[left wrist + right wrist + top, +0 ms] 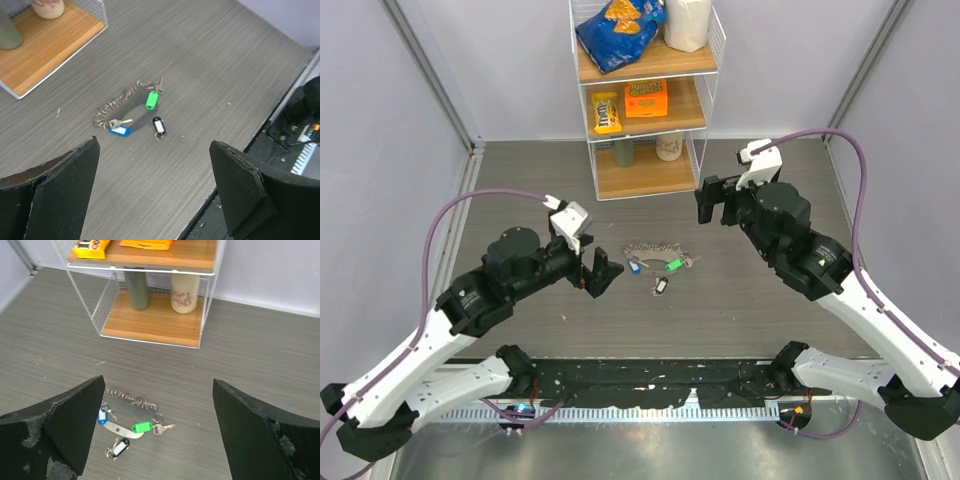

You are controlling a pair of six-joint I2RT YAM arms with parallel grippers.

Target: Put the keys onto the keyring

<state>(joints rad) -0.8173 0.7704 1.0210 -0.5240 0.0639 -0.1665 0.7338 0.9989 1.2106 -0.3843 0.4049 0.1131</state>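
Open tabletop (520,190) around the keys (673,265); shelf rack (632,180) well behind

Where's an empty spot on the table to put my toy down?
Bare table lies between the keys and the right arm, and also between the shelf rack and the left wall. It's crowded in the middle, where the keyring and keys sit right beside the left hand.

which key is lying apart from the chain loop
The black-and-white tagged key: it lies alone, clear of the chain loop, while the green key and the blue key are hooked onto the loop.
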